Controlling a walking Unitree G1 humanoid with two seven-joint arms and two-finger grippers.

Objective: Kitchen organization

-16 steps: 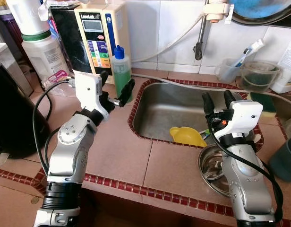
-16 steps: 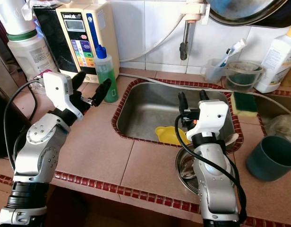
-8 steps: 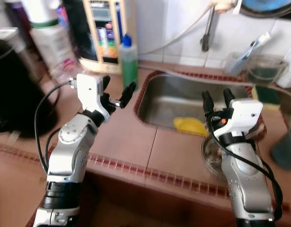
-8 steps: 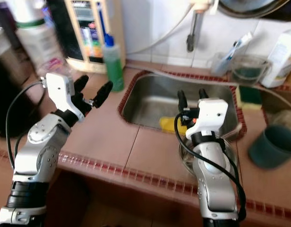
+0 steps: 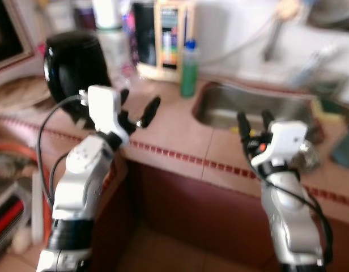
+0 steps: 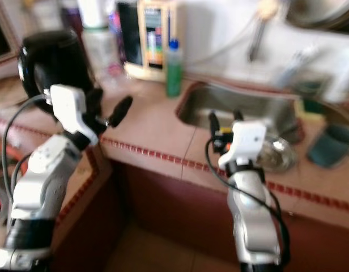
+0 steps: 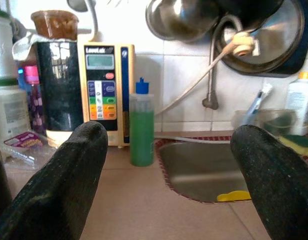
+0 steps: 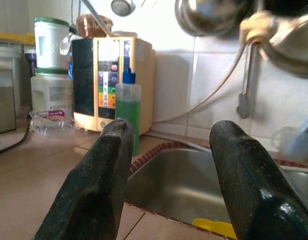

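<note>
Both head views are blurred. My left gripper point(image 5: 139, 105) is open and empty, raised over the tiled counter point(image 5: 180, 133) in front of the black kettle point(image 5: 75, 62). My right gripper point(image 5: 254, 121) is open and empty too, near the counter's front edge before the sink point(image 5: 248, 110). A green soap bottle point(image 5: 189, 71) stands left of the sink, in front of the cream water machine point(image 7: 106, 92). A yellow piece point(image 7: 234, 196) lies in the sink. A steel bowl point(image 6: 276, 153) rests on the counter by my right arm.
A teal cup point(image 6: 330, 144) stands at the right end of the counter. Jars and bottles point(image 7: 9, 115) crowd the back left. A tap hose point(image 7: 214, 65) and pans point(image 7: 274, 35) hang on the tiled wall. The counter's dark red front point(image 5: 191, 209) faces me, with floor below.
The whole picture has shifted: the camera has pulled back from the counter, whose front and the floor now show. Both grippers stay open and empty.
</note>
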